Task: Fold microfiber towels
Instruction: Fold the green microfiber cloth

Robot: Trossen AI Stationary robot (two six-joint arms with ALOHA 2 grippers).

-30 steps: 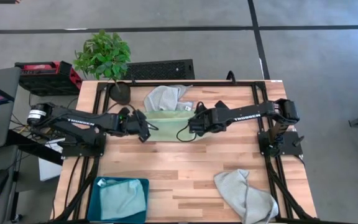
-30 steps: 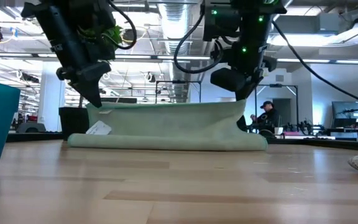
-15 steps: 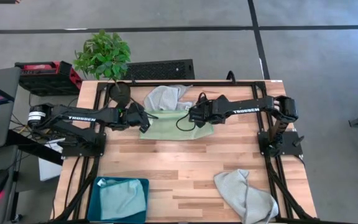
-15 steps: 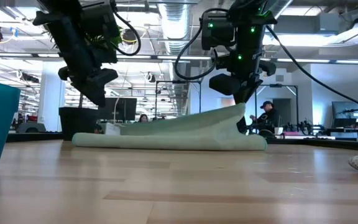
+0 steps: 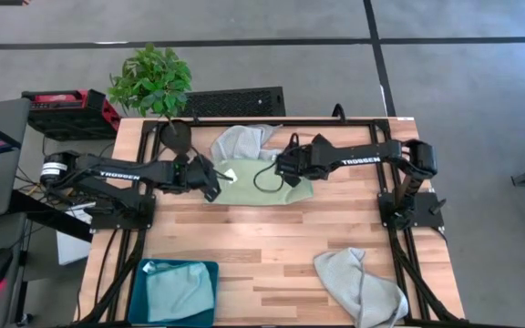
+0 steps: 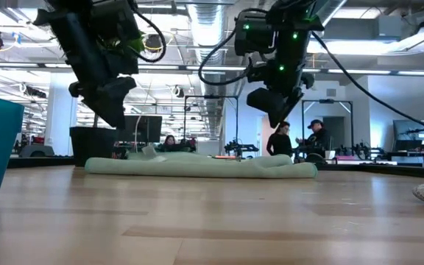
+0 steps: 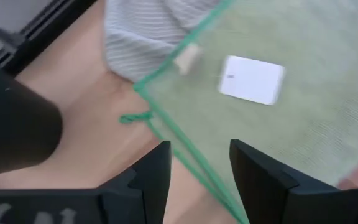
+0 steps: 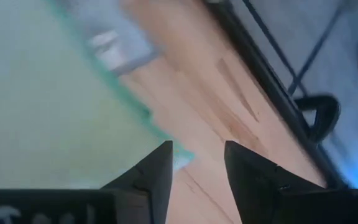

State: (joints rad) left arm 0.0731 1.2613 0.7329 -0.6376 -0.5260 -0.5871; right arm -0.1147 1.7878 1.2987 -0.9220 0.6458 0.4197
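Light green towel point(image 5: 261, 184) folded flat at table's far centre; both grippers clear of it.

Left gripper point(image 5: 211, 180) poised above towel's left edge, fingers point(image 7: 157, 173) parted, holding nothing. Right gripper point(image 5: 283, 167) above right edge, likewise spread and empty. White tag point(image 7: 252, 79) exposed on top layer. Grey towel point(image 5: 242, 141) touching behind. Second grey towel point(image 5: 360, 282) at near right corner. Light blue towel point(image 5: 177, 293) inside teal bin point(image 5: 144, 271).

High view: the grey towel point(image 5: 242, 141) is partly hidden beneath the green towel point(image 5: 261, 182); the second grey towel point(image 5: 358, 287) and teal bin point(image 5: 144, 296) are cut by the lower edge. Right wrist view: the green towel's edge is blurred.
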